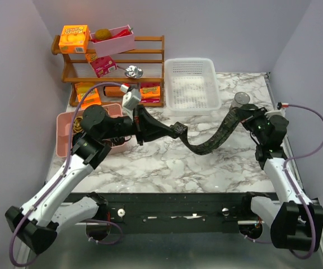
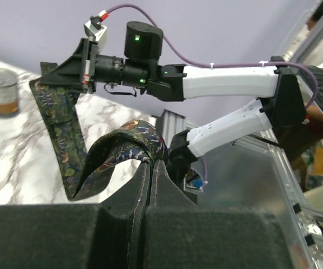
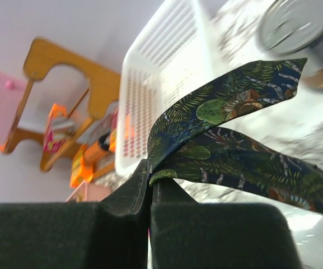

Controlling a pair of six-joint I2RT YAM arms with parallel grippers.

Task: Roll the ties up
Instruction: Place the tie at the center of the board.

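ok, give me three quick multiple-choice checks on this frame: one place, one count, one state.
1. Where on the table is the white basket?
A. rear centre
B. near edge
C. front left corner

2. How many hands grip the tie?
A. none
B. one
C. two

3. The tie is:
A. rolled tight
B. hanging slack between the hands
C. lying in the basket

Answers:
1 A, it stands at the back, about mid-width.
2 C, the left hand and the right hand each clamp it in their wrist views.
3 B, it sags in a curve from one hand to the other.
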